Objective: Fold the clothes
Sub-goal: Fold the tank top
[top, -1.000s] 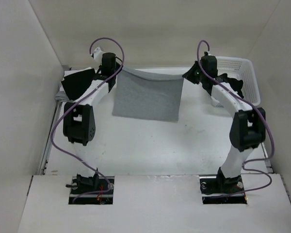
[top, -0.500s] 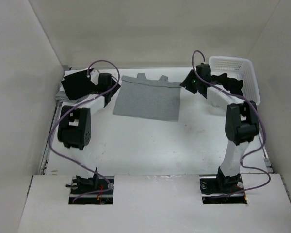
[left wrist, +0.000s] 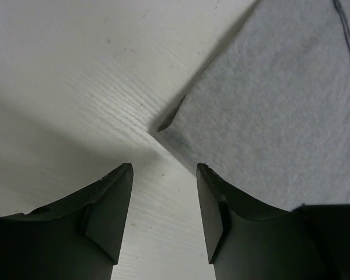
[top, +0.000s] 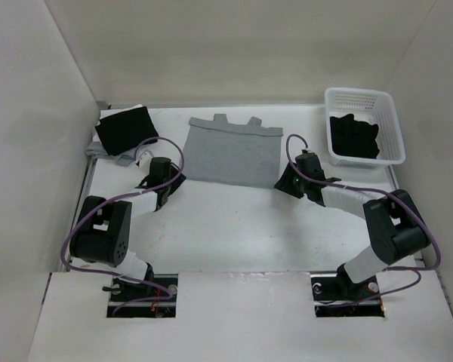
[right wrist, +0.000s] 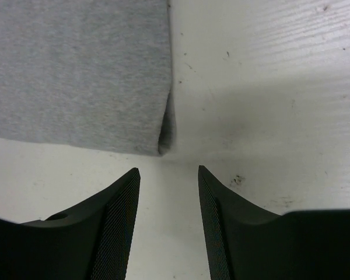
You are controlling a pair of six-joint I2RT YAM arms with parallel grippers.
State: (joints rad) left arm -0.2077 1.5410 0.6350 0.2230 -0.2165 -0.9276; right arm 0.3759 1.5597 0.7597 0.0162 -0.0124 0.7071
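The clothes show as a light grey shirt (top: 234,153), folded into a flat rectangle at the back middle of the table, plus black garments. My left gripper (top: 169,182) is low at the shirt's near left corner (left wrist: 165,126), open and empty, its fingertips (left wrist: 123,175) just short of the cloth (left wrist: 274,111). My right gripper (top: 282,185) is at the near right corner (right wrist: 165,140), open too, with bare table between its fingers (right wrist: 207,178). In the right wrist view the grey shirt (right wrist: 76,70) fills the upper left.
A black garment (top: 124,130) lies at the back left corner on a light cloth. A white lattice basket (top: 389,132) at the back right holds more black garments (top: 353,138). White walls enclose the table (top: 234,226) on three sides.
Both grippers held the shirt's far edge up, then opened and let it drop flat. Both arms have since drawn back and down to the shirt's near corners.
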